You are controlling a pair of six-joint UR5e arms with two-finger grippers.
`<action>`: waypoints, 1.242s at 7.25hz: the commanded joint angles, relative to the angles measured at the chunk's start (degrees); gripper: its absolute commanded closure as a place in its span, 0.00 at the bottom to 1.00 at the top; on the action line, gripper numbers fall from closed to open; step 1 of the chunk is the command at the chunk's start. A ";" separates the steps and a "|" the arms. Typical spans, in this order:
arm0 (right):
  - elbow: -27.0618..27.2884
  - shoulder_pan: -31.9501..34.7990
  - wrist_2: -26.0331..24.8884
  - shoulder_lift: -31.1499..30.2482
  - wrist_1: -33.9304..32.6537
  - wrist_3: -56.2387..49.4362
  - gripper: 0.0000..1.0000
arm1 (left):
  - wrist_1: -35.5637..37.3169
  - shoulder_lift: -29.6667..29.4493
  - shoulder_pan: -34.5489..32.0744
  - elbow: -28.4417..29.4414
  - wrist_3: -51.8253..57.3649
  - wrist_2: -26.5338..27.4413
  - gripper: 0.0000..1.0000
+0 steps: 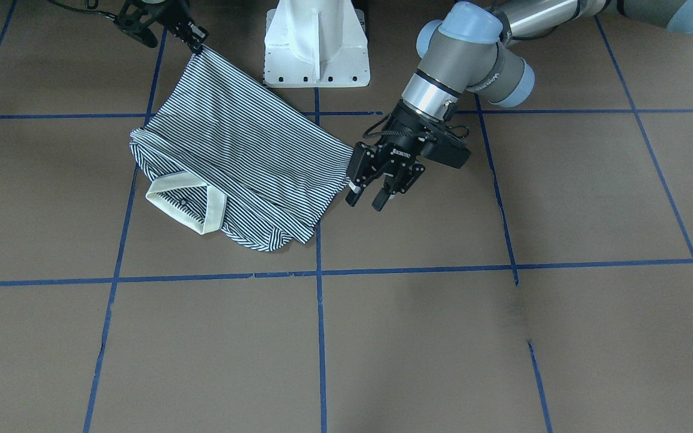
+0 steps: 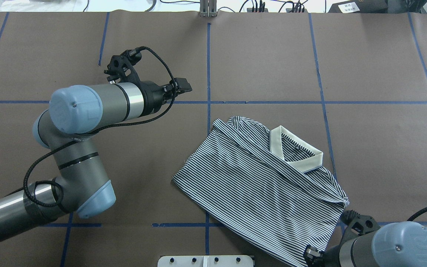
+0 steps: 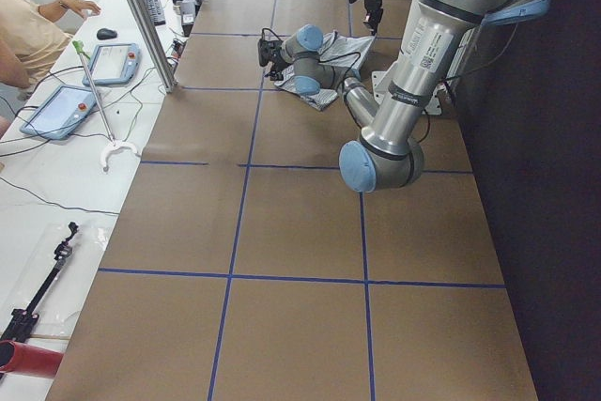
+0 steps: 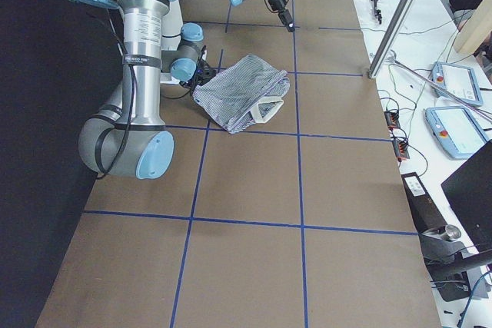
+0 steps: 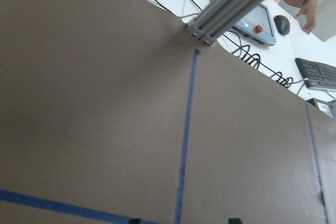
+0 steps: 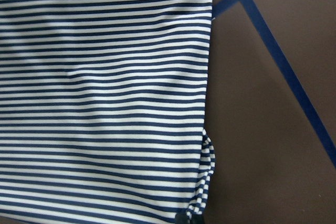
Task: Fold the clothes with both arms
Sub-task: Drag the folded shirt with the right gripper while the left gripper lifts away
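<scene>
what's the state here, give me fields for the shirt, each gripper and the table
garment: striped polo shirt, partly folded, cream collar showing
surface: brown table with a blue tape grid
right gripper: shut on a shirt corner on the robot's side
left gripper: open, empty, off the shirt's other side
fold status: not yet finished

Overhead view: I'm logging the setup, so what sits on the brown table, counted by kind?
Grey metal robot arms with light-blue caps: 2 (left arm, right arm)
Navy-and-white striped polo shirt: 1
White pedestal base: 1
Total: 4
</scene>
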 commanded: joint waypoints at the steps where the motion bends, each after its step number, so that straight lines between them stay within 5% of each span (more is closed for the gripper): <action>1: -1.07 2.57 -1.05 -0.20 -0.34 0.29 0.00 | 0.39 1.60 6.57 -3.86 -8.19 1.59 0.00; 4: -3.96 21.70 -1.05 3.20 0.44 -5.81 0.00 | 12.55 2.40 9.14 -5.61 -7.85 0.98 0.05; 7: -3.19 24.13 -0.17 10.14 0.45 -9.02 0.00 | 15.68 6.06 10.45 -9.49 -7.06 1.33 0.11; 9: -6.15 30.53 -0.87 12.61 1.41 -14.25 0.00 | 30.70 3.49 11.86 -12.29 -5.14 1.15 0.22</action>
